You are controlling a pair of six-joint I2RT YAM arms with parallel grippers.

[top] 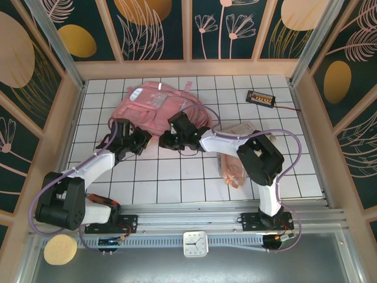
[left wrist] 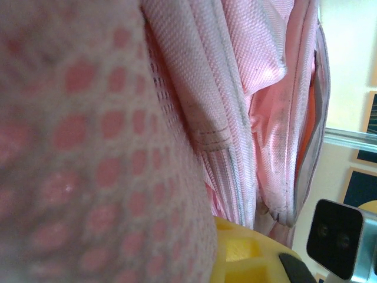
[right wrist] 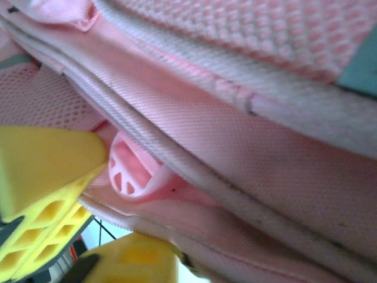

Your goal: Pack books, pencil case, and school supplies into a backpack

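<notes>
The backpack lies on the desk toward the far left. Both arms reach in at its near edge, so I take the step in hand to be getting it open before anything goes in. The left fingers are pressed together. Pink mesh is draped right across the left wrist camera, so I judge they hold a fold of the bag's fabric. The right fingers sit either side of a seam, with a pink plastic tab, which I take for the zip pull, just beside the upper tip. I cannot tell whether they are already pinching it or only flanking it. To do this well I want the pull itself, not just the cloth around it, squarely between the pads, so I would check the right wrist view before hauling. The left hold should keep the fabric taut against the right's pull, otherwise the soft bag will simply slide across the tiles. I would then draw the tab along the line of the zip, low and steady, not upward. The pencil case lies partly under the right arm, with the school supplies packet just beyond it, so the opening should end up facing right.
</notes>
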